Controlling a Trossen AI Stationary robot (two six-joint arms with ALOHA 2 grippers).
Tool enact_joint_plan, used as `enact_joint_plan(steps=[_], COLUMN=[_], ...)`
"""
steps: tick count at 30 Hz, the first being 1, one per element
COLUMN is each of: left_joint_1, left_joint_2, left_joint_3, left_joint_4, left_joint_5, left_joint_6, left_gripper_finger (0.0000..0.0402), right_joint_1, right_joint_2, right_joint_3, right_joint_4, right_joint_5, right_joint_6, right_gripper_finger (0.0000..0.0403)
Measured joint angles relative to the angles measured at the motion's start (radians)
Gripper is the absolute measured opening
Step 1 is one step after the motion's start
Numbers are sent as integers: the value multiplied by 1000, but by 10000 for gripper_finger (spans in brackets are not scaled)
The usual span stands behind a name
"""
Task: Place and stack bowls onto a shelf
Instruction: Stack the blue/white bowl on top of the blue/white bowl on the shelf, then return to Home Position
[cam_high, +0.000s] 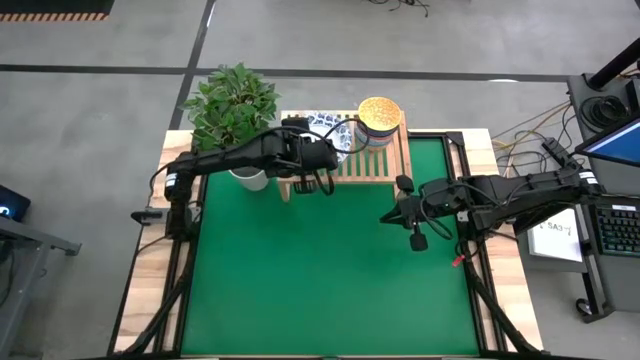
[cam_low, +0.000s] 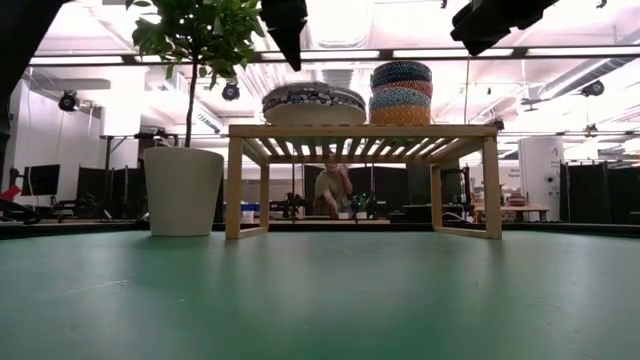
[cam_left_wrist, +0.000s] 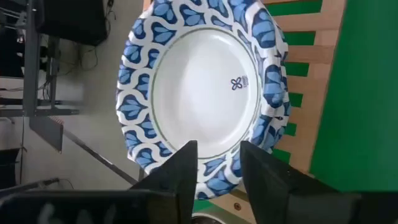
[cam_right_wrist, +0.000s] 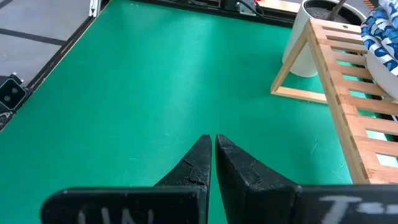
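Bowls on the shelf, left gripper spread above them.
Left gripper (cam_left_wrist: 214, 168) is hovering with fingers apart astride the white bowl's (cam_left_wrist: 202, 93) blue rim; shelf (cam_high: 375, 165) slats are showing beyond, small-bowl stack (cam_high: 380, 120) alongside; right gripper (cam_right_wrist: 213, 163), pressed together, is waiting over open green mat (cam_high: 320, 270).

From overhead, the left arm hides most of your wide white bowls (cam_high: 328, 124) — their count stays unclear; the stack of small bowls (cam_high: 380, 118) shows you its yellow top and some of its side.
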Motion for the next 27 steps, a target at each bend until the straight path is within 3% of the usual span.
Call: enact_joint_plan(steps=[10, 19, 23, 27], left_joint_1=[-22, -81, -117, -157], left_joint_2=[-4, -43, -92, -189], left_joint_3=[5, -14, -110, -298], left_joint_4=[-23, -46, 25, 142], left_joint_5=[14, 282, 291, 295], left_joint_6=[-31, -108, -116, -157], left_gripper_finger=[154, 158, 158, 158], right_joint_1=[0, 0, 0, 0], right_joint_2=[0, -30, -85, -164], right_joint_3=[-14, -117, -194, -276], right_joint_4=[4, 119, 204, 247], right_joint_5=[0, 0, -1, -2], right_joint_6=[23, -11, -14, 9], right_gripper_finger=[12, 12, 12, 12])
